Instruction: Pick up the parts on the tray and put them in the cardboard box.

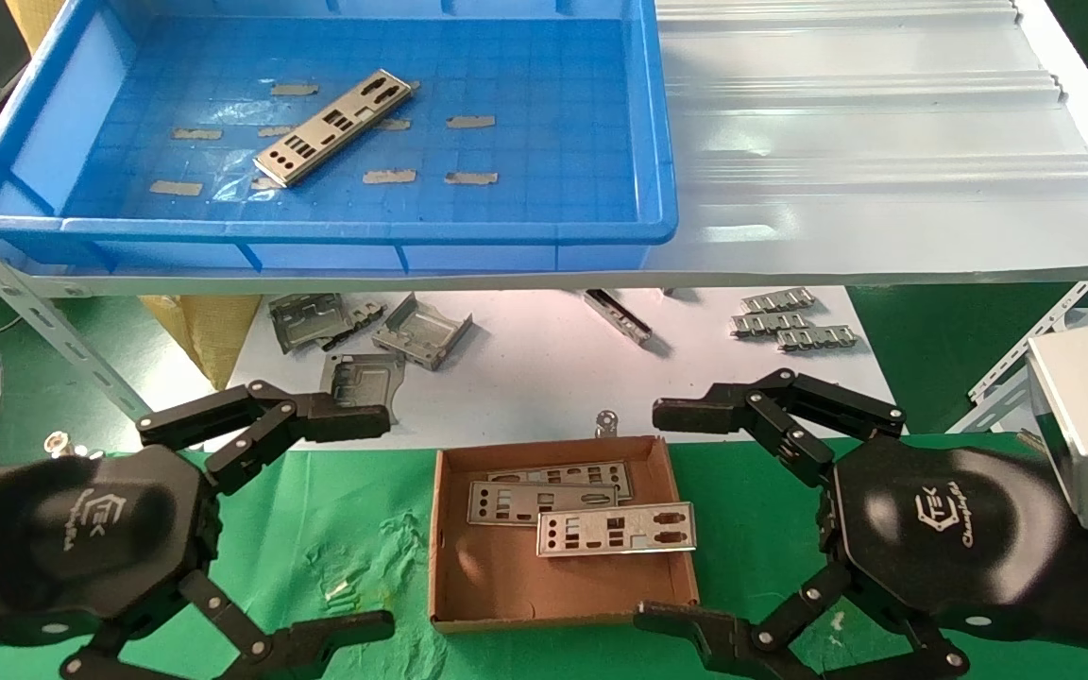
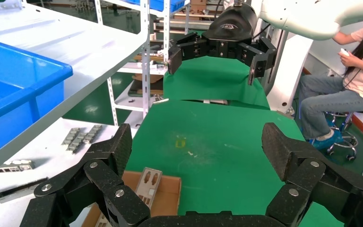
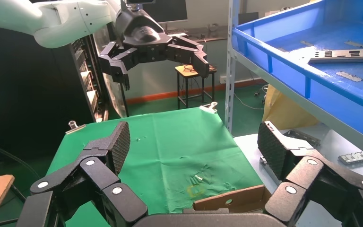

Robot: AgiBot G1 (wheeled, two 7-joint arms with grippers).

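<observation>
One silver punched plate (image 1: 333, 127) lies slanted on the grid floor of the blue tray (image 1: 659, 142) on the upper shelf; it also shows in the right wrist view (image 3: 345, 55). The cardboard box (image 1: 454, 604) sits on the green cloth between my grippers and holds three plates (image 1: 616, 528). One plate end (image 2: 148, 183) and the box wall (image 2: 170, 196) show in the left wrist view. My left gripper (image 1: 366, 524) is open and empty left of the box. My right gripper (image 1: 667, 515) is open and empty right of the box.
Bent grey brackets (image 1: 383, 342) and small ridged strips (image 1: 794, 324) lie on the white lower surface behind the box. The white ribbed shelf sheet (image 1: 875, 151) extends right of the tray. Slotted shelf struts (image 1: 25, 307) stand at both sides. A seated person (image 2: 345, 90) is in the background.
</observation>
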